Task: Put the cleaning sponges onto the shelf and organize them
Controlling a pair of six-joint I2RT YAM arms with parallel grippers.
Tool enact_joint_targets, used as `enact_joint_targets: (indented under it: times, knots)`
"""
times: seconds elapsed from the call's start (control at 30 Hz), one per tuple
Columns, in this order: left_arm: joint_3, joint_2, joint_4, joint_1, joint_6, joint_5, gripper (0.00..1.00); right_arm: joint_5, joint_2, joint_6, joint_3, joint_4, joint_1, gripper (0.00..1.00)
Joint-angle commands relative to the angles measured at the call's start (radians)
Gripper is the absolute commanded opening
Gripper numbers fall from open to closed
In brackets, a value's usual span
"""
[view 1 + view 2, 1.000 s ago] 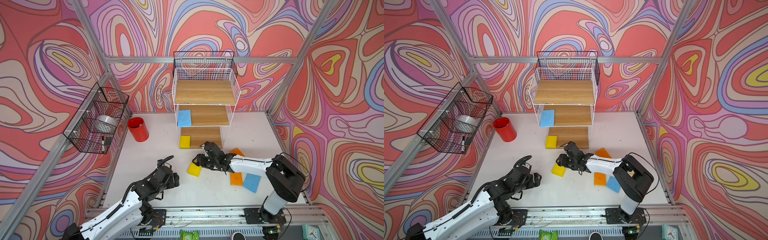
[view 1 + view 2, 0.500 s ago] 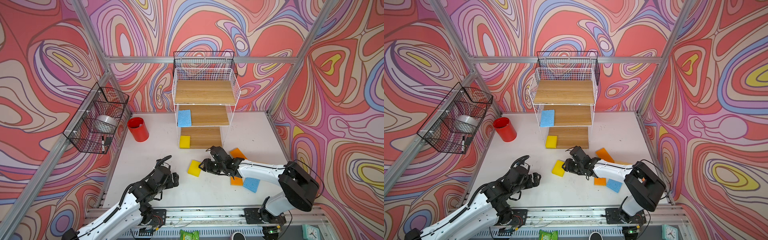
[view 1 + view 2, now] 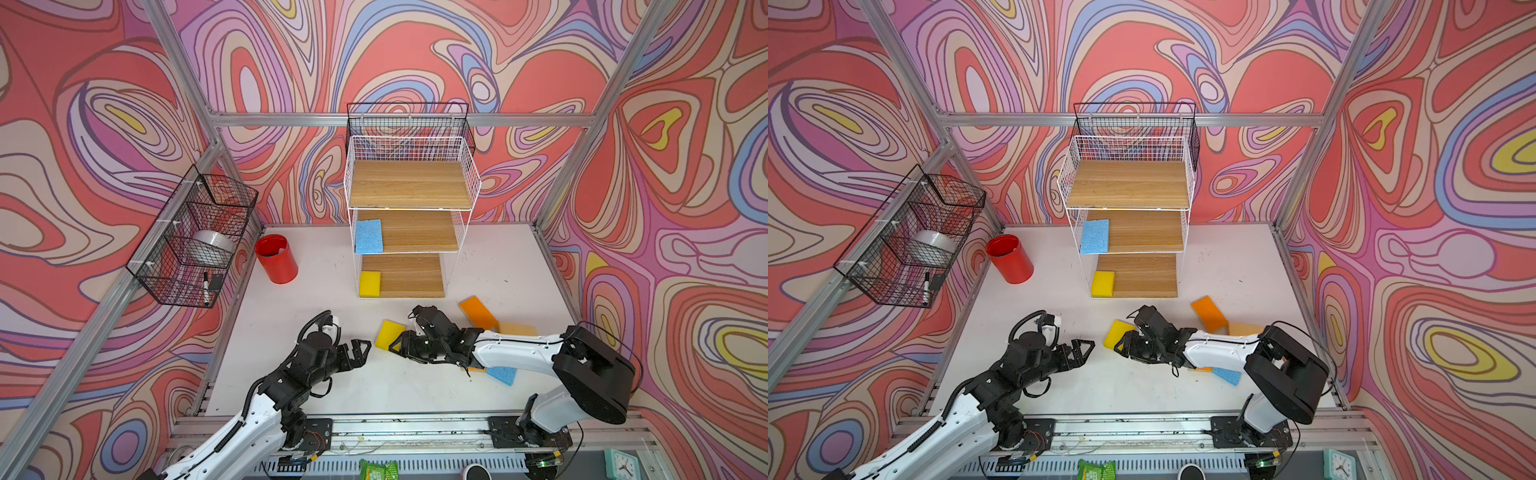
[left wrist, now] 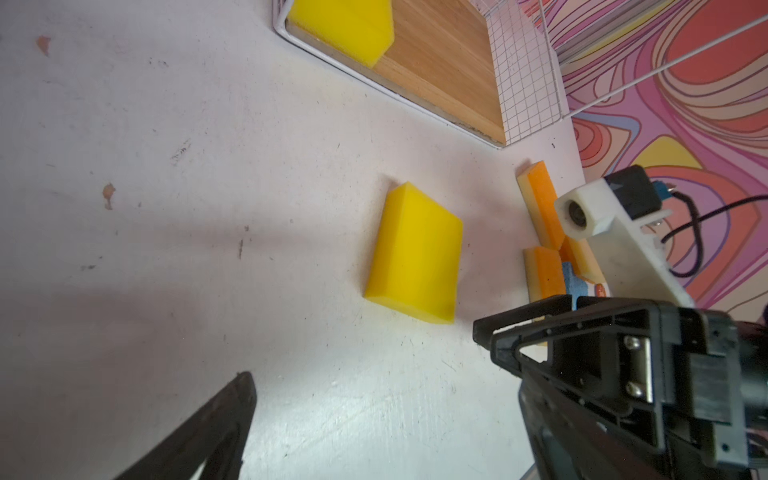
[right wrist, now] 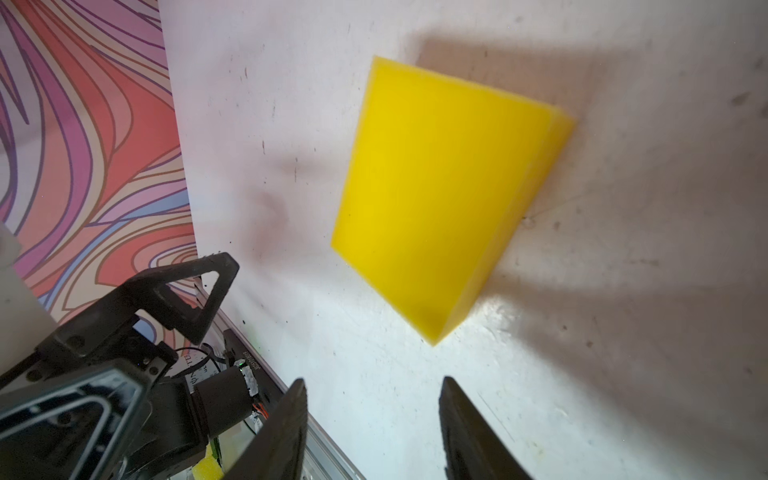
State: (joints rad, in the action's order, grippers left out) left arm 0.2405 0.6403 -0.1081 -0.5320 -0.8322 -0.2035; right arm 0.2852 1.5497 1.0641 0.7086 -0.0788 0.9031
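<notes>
One yellow sponge [image 3: 388, 334] lies loose on the table [image 3: 311, 299], on the near side of the shelf [image 3: 409, 187]. Our right gripper [image 3: 397, 345], jaws parted and empty, sits just beside it; our left gripper [image 3: 363, 352] gapes empty. We should straddle its narrow width squarely before closing.

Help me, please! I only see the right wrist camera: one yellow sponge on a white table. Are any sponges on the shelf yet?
Observer: Yes, two. On the shelf, a blue sponge lies on the middle board, a yellow one on the bottom board.
Operator: Where are the others?
Observer: Beside your right arm lie orange sponges and another blue one, partly hidden under it.
Operator: Is the left hand holding something?
Observer: No. The left hand is wide open and holds nothing, close to your yellow sponge.
</notes>
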Motion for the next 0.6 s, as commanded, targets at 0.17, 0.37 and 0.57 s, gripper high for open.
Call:
enact_joint_targets:
  times: [0.17, 0.37, 0.57]
  knots:
    - [-0.027, 0.049, 0.207, 0.154, -0.074, -0.247, 1.00, -0.001, 0.063, 0.026, 0.006, -0.048, 0.001, 0.44]
    - [-0.039, 0.116, 0.274, 0.206, -0.088, -0.312, 1.00, 0.005, 0.095, 0.043, -0.004, -0.062, 0.001, 0.44]
    - [-0.053, 0.144, 0.316, 0.210, -0.098, -0.321, 1.00, -0.012, 0.110, 0.038, 0.013, -0.041, 0.000, 0.43]
